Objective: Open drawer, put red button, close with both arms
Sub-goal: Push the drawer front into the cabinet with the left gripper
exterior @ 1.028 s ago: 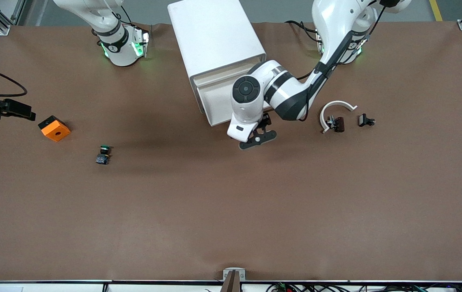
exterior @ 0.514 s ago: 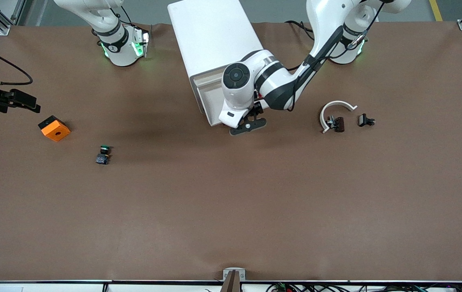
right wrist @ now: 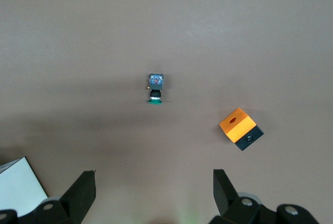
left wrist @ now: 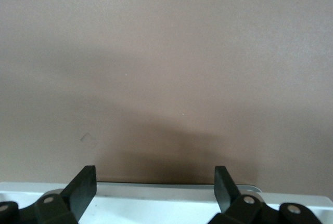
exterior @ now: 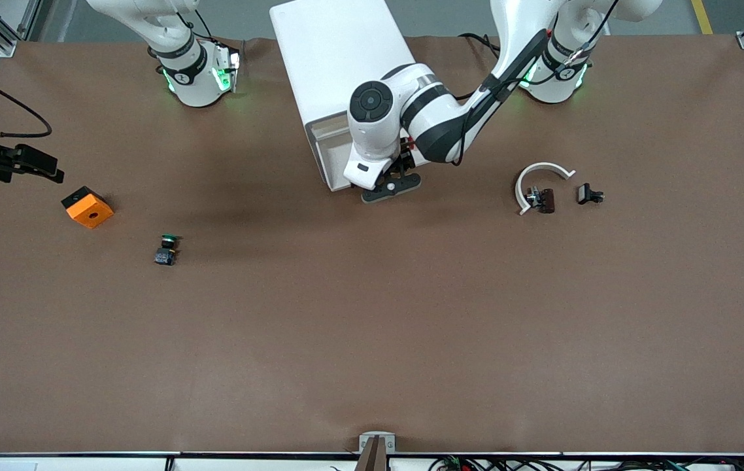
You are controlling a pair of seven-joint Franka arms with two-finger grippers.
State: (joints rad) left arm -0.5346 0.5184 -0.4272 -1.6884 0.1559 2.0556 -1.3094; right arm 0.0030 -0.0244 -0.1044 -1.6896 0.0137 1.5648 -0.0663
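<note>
Just under the left gripper (exterior: 390,186), fingers spread, sits the cream front edge of the white cabinet's top drawer (exterior: 336,147), still open; the right gripper (exterior: 19,163), also spread, waits well apart.

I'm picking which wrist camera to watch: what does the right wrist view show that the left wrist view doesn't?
Only the right wrist view shows the green-capped button and the orange block on the table, plus a white cabinet corner at its edge. Only the left wrist view shows the white drawer edge under the left claw. Both show brown table, and each shows its own claw open; the right claw holds nothing.
</note>
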